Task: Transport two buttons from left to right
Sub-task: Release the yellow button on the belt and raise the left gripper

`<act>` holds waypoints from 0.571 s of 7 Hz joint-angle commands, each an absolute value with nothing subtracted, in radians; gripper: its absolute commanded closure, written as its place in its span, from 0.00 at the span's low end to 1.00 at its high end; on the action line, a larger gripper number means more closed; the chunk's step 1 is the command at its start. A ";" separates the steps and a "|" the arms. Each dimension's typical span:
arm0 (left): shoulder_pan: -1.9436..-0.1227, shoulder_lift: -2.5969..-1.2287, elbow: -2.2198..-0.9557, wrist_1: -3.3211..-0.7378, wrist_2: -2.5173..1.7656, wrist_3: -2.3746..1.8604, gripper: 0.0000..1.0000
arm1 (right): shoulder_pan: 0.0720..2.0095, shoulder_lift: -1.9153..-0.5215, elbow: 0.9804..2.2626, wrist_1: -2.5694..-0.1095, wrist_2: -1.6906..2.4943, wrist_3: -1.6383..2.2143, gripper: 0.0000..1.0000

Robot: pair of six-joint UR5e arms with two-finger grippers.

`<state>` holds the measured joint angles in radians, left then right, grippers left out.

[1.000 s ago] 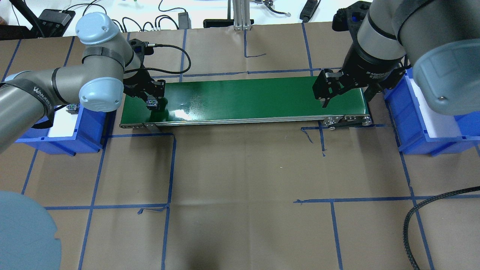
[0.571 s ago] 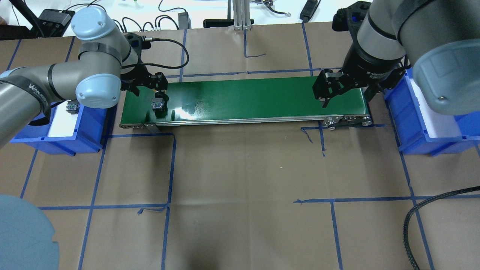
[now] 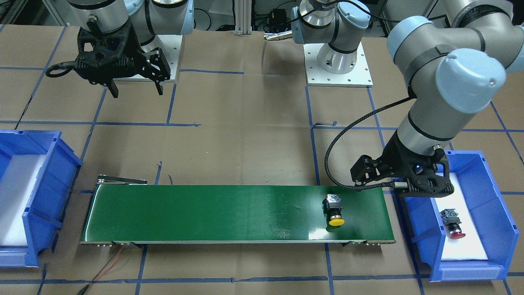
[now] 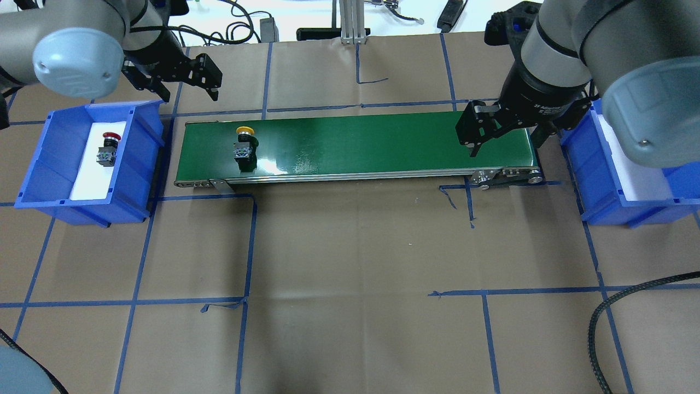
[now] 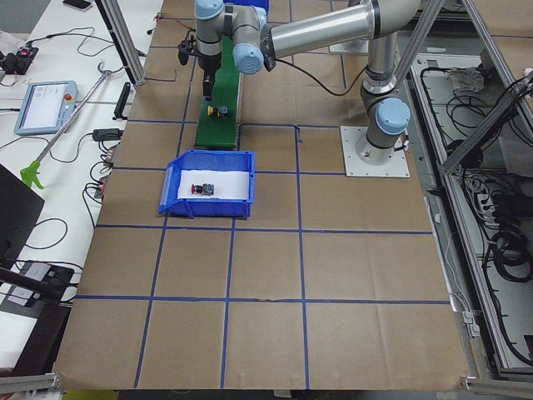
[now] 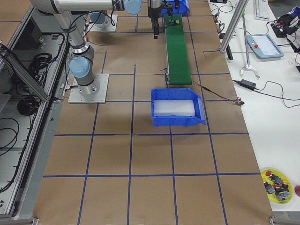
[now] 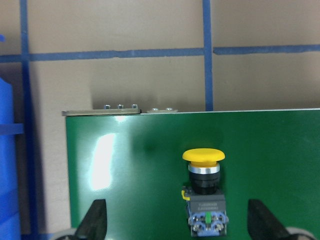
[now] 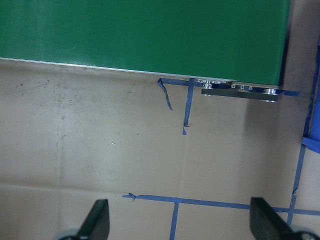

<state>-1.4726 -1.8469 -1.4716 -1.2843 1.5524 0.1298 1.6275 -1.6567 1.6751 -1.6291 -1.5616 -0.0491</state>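
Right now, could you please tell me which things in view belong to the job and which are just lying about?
Job: yellow button, lying on the green conveyor belt; red button, in the left blue bin; right blue bin.

Lying about: teach pendant on the side table; yellow dish of small parts.

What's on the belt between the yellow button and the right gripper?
Nothing. The overhead view shows bare belt from the yellow button to the right gripper.
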 commanded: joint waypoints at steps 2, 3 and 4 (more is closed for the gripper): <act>-1.367 -1.862 -1.407 -1.348 1.546 0.191 0.00 | 1.628 -1.657 1.675 -1.629 -1.562 -0.049 0.00; -1.311 -1.865 -1.407 -1.348 1.548 0.269 0.00 | 1.628 -1.657 1.675 -1.629 -1.562 -0.049 0.00; -1.246 -1.873 -1.407 -1.350 1.548 0.357 0.00 | 1.628 -1.657 1.675 -1.629 -1.562 -0.049 0.00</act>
